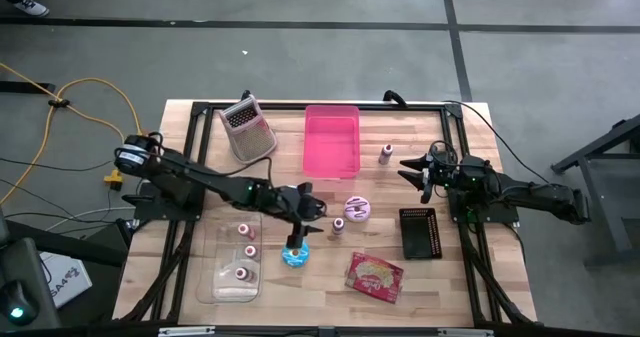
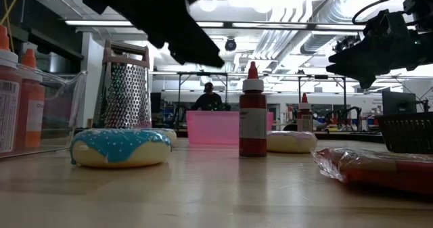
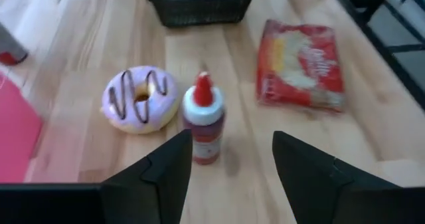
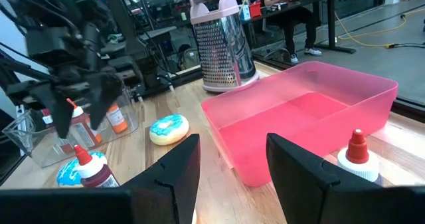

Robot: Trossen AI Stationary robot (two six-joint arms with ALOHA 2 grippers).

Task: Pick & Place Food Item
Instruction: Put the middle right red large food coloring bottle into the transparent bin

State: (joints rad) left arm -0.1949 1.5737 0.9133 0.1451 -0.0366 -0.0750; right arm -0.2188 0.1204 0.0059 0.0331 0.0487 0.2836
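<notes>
A lilac donut with chocolate stripes lies flat on the table, a red sauce bottle standing upright beside it. Toward the near right lies a red snack packet. A blue-iced donut lies nearer the front, and the right wrist view shows another blue-iced donut. My left gripper hovers open above the table, just left of the bottle and lilac donut, nothing between its fingers. My right gripper waits open at the right, raised, beside the pink bin.
A metal grater stands at the far left of the bin. A clear tray with small bottles sits at the near left. A black basket stands right of centre, and another small bottle stands by the bin.
</notes>
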